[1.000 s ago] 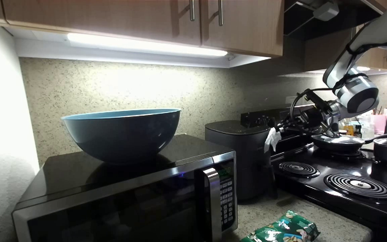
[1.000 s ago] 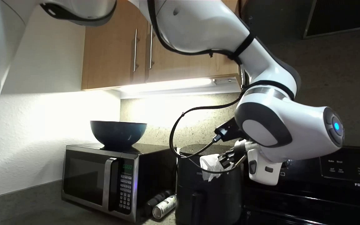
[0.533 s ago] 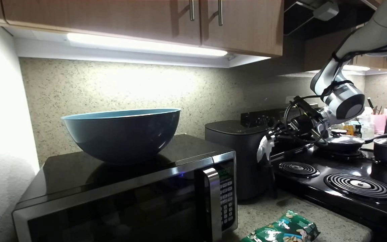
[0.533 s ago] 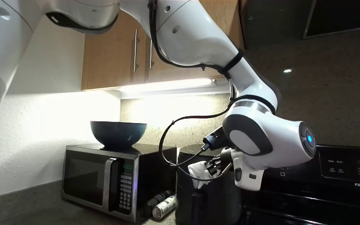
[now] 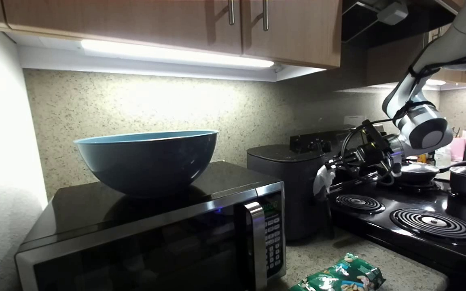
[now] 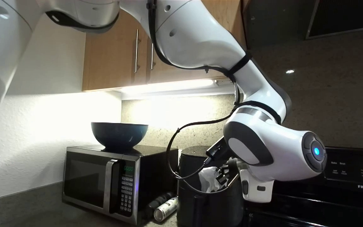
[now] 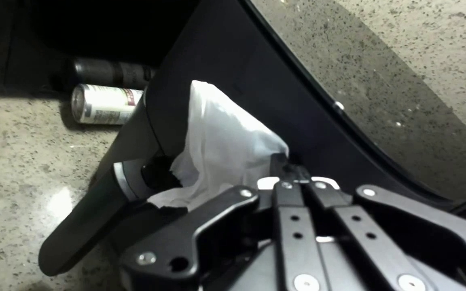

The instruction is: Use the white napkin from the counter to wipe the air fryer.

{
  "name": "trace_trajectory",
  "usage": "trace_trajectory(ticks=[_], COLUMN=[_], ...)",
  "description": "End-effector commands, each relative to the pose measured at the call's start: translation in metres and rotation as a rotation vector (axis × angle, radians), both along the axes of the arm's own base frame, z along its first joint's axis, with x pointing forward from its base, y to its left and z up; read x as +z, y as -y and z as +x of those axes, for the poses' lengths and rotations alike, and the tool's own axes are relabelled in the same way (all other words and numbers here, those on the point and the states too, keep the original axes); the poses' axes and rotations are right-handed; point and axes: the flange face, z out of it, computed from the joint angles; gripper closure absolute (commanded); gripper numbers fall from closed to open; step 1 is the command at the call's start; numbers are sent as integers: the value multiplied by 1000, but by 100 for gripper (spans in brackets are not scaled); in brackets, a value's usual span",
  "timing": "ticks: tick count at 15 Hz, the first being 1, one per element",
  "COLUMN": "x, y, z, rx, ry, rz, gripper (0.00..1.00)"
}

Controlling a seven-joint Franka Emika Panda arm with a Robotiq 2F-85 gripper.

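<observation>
The white napkin [image 7: 225, 137] hangs crumpled from my gripper [image 7: 287, 163]. The fingers are shut on one edge of it. It also shows in both exterior views [image 5: 323, 182] [image 6: 208, 179]. The air fryer [image 7: 233, 56] is black and boxy with a dark top; it shows in both exterior views [image 5: 283, 194] [image 6: 210, 205]. The napkin lies against or just in front of its front face, above its handle [image 7: 83, 222]; I cannot tell whether it presses on it. My gripper [image 6: 222, 175] is at the upper front of the air fryer. The counter [image 7: 10, 169] is speckled stone.
A black microwave [image 5: 136, 250] with a large blue bowl [image 5: 148, 161] on top stands beside the air fryer. Cans [image 6: 165, 208] lie between them. A green packet [image 5: 344, 275] lies on the counter. The stovetop [image 5: 382, 218] with coil burners and pans is on the other side.
In an exterior view my gripper and the napkin first moved left and down across the air fryer's front, then slightly back right and a little lower. The napkin stays held throughout.
</observation>
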Motion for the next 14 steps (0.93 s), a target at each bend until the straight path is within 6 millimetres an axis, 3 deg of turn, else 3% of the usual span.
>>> trace_trajectory(ticks=[1, 6, 11, 14], x=[11, 6, -5, 5], y=[20, 36, 21, 14], z=[9, 26, 39, 30], rx=[-146, -344, -299, -223], ry=[93, 58, -54, -100], rz=[-43, -128, -125, -69], gripper=[100, 100, 100, 100])
